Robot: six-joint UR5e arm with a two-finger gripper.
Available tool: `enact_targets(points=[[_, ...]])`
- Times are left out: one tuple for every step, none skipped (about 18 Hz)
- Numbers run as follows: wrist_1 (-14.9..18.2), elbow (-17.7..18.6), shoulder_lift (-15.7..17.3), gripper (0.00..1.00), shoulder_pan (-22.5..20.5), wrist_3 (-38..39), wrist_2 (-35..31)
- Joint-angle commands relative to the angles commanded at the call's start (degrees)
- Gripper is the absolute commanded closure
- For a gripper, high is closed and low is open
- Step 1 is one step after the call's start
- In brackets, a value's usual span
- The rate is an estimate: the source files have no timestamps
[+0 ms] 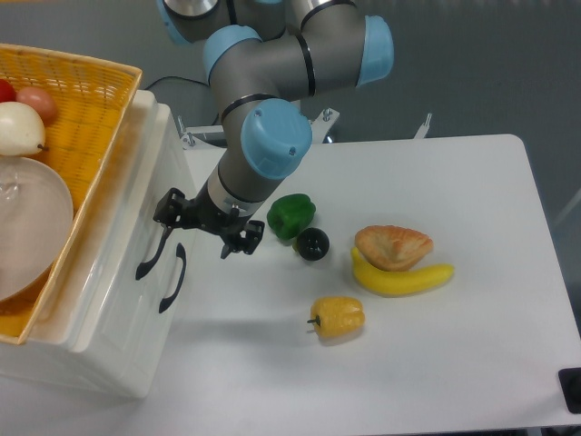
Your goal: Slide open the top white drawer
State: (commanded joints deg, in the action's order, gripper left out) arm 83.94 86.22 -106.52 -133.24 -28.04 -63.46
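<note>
While the spread gripper [200, 223] sits just beside the top white drawer [127, 227], close on the curved black handle [152, 254], then pull straight outward.

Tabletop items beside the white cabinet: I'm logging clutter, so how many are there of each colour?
Green: 1, glossy green bell pepper
Black: 1, small round black fruit
Yellow: 2, yellow bell pepper and curved yellow banana
Tan: 1, brown pastry
Total: 5
</note>
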Motion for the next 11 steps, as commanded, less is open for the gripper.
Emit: enact_targets(points=[[-0.44, 0.0, -0.17, 0.0, 0.18, 0.0, 0.0], [-0.53, 0.09, -0.18, 0.0, 0.18, 0.0, 0.0], [-0.53, 0.09, -0.26, 0.0, 0.18, 0.0, 0.0], [-0.53, 0.17, -0.26, 0.0, 0.26, 0.0, 0.0], [-0.53, 0.26, -0.26, 0.0, 0.27, 0.0, 0.0], [-0.53, 0.26, -0.26, 0.0, 0.27, 0.0, 0.0], [-0.53, 0.26, -0.35, 0.0, 0.35, 0.0, 0.0], [-0.53, 0.26, -0.44, 0.0, 0.79, 0.0, 0.0], [-0.53, 0.35, -0.44, 0.0, 0.88, 0.0, -0.09], [-0.53, 0.35, -0.53, 0.0, 0.97, 0.0, 0.0], [-0.53, 0.35, -0.61, 0.0, 0.97, 0.0, -0.09]])
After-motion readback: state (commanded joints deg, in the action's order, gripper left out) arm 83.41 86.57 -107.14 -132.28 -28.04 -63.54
